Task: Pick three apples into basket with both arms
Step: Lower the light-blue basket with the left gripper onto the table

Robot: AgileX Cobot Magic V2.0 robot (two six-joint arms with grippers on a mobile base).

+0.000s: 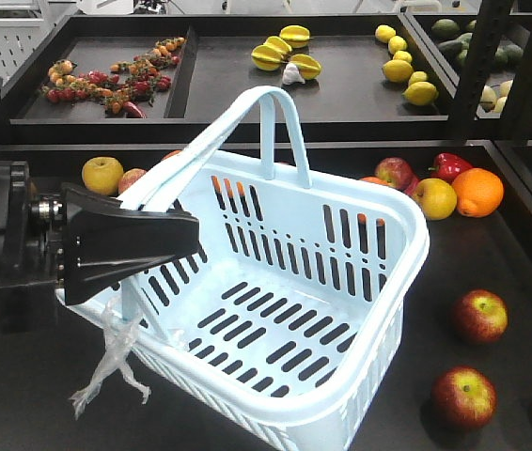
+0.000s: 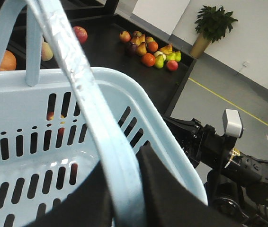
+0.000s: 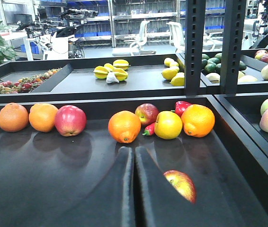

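Left claw (image 1: 187,235): clenched on handle (image 1: 200,150) of basket (image 1: 420,246), tilted over bench (image 1: 22,395), no fruit inside. Right claw (image 3: 134,152): pressed together, bare, apple (image 3: 180,184) just beside it. Step, likely: first pick. Next: spread claw, straddle apple.

We see the left arm (image 1: 3,235) as a matte black block housing, then a ribbed steel-grey collar (image 1: 45,225), then the left gripper (image 1: 191,235): a black wedge shell with small pale screw heads on its face. On its own wrist view its fingers (image 2: 172,198) are plain black and blurred. Right arm (image 2: 240,172): black links, loose black cables, a thin yellowish strip, a pale grey box (image 2: 232,124) on top. Right gripper (image 3: 134,150): two smooth matte black fingers (image 3: 160,194), tapering, no markings we can read.
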